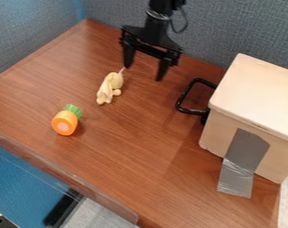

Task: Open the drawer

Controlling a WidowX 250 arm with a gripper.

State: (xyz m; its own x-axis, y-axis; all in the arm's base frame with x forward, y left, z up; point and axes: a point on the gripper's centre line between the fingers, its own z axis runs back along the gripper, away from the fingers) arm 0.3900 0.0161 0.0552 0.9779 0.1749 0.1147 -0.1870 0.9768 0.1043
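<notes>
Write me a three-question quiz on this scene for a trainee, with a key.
1. True or false: the gripper is open and clear of the black handle.
2. What colour is the tape running from the wooden box onto the table? A) red B) grey C) yellow
3. Fill in: the orange toy with a green top looks like a ____.
Key: 1 true; 2 B; 3 carrot.

You have a reddish-brown, wood-grained bench (128,164) before you, its far corner set where two blue-grey, textured panel walls meet: the left wall (33,33) and the back wall (223,31). Beyond your near edge, lower left, lie a bright blue surface (18,180) and pale grey, speckled flooring (97,214). Soft shadows cross your wood.
</notes>
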